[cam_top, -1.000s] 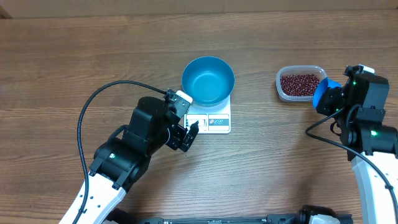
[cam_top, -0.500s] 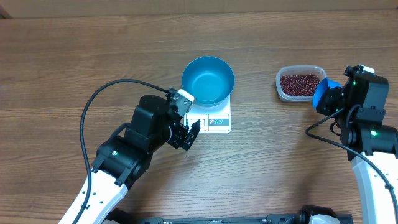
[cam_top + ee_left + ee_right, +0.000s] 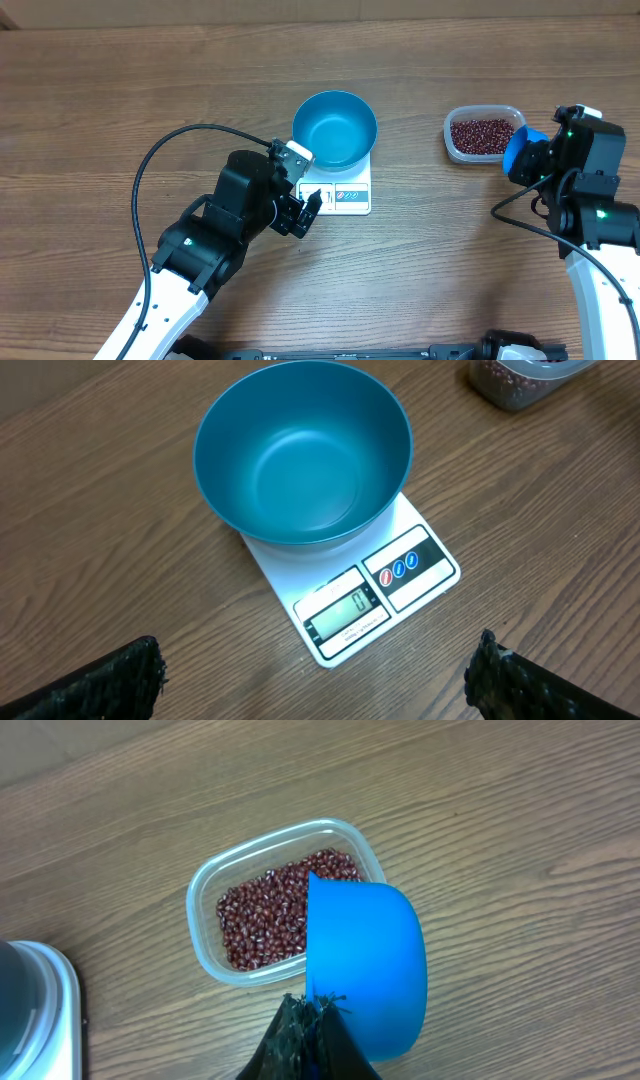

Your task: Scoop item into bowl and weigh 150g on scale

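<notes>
The empty blue bowl (image 3: 334, 130) (image 3: 303, 455) stands on the white scale (image 3: 350, 196) (image 3: 415, 565), whose display reads 0. Just in front of the scale's display edge, my left gripper (image 3: 304, 211) (image 3: 315, 663) hangs over the table, open and holding nothing. The red-brown beans (image 3: 482, 134) (image 3: 268, 915) lie in a clear tub (image 3: 452, 148) (image 3: 198, 890) at the right. My right gripper (image 3: 537, 160) (image 3: 315, 1012) is shut on the handle of a small blue scoop (image 3: 521, 150) (image 3: 365, 965), held on its side at the tub's near right edge, above the beans.
A black cable (image 3: 150, 170) loops from the left arm over the table's left half. Bare wooden tabletop (image 3: 430, 260) lies between the scale and the tub. The tub's near left corner (image 3: 520, 380) shows at the top of the left wrist view.
The left arm has crept slightly toward the scale. The right arm with the scoop has not moved.
</notes>
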Robot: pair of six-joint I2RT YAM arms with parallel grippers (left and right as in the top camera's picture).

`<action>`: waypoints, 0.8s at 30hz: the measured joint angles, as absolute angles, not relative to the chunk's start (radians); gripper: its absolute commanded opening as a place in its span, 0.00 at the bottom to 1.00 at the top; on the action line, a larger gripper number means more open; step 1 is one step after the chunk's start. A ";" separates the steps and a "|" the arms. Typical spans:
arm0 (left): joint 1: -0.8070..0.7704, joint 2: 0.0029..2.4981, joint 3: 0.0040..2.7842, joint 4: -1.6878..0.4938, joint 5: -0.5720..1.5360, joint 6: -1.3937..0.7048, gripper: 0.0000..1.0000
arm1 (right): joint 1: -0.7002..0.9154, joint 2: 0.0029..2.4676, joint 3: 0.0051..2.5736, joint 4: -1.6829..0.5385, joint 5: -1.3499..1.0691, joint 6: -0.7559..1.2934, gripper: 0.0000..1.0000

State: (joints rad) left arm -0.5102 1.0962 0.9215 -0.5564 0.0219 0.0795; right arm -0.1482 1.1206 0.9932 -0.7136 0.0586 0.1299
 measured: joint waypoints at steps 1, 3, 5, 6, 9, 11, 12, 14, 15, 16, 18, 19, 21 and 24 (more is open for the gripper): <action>-0.511 1.096 0.921 -0.556 0.022 0.080 1.00 | -0.148 1.121 0.993 -0.719 0.059 0.130 0.04; -0.510 1.096 0.921 -0.557 0.022 0.080 1.00 | -0.148 1.121 0.993 -0.726 0.059 0.130 0.04; -0.510 1.096 0.921 -0.560 0.022 0.080 0.99 | -0.148 1.121 0.993 -0.726 0.059 0.131 0.04; -0.511 1.096 0.921 -0.565 0.022 0.080 1.00 | -0.148 1.121 0.993 -0.727 0.059 0.130 0.04; -0.511 1.096 0.921 -0.576 0.022 0.080 1.00 | -0.148 1.121 0.993 -0.727 0.059 0.130 0.04; -0.510 1.096 0.921 -0.576 0.022 0.080 1.00 | -0.148 1.121 0.993 -0.730 0.059 0.130 0.04; -0.511 1.096 0.921 -0.576 0.022 0.080 1.00 | -0.148 1.121 0.993 -0.732 0.059 0.130 0.04; -0.510 1.096 0.921 -0.576 0.022 0.080 0.99 | -0.148 1.121 0.993 -0.734 0.059 0.130 0.04; -0.511 1.096 0.921 -0.576 0.022 0.080 0.99 | -0.148 1.121 0.993 -0.733 0.059 0.130 0.04; -0.510 1.096 0.921 -0.576 0.022 0.080 1.00 | -0.148 1.121 0.993 -0.734 0.059 0.130 0.04; -0.511 1.096 0.921 -0.576 0.022 0.080 1.00 | -0.148 1.121 0.993 -0.734 0.059 0.130 0.04; -0.510 1.096 0.921 -0.576 0.022 0.080 0.99 | -0.148 1.121 0.993 -0.734 0.059 0.130 0.04; -0.510 1.096 0.921 -0.576 0.022 0.080 1.00 | -0.148 1.121 0.993 -0.733 0.059 0.130 0.04; -0.511 1.096 0.921 -0.576 0.022 0.080 1.00 | -0.148 1.121 0.993 -0.733 0.059 0.130 0.04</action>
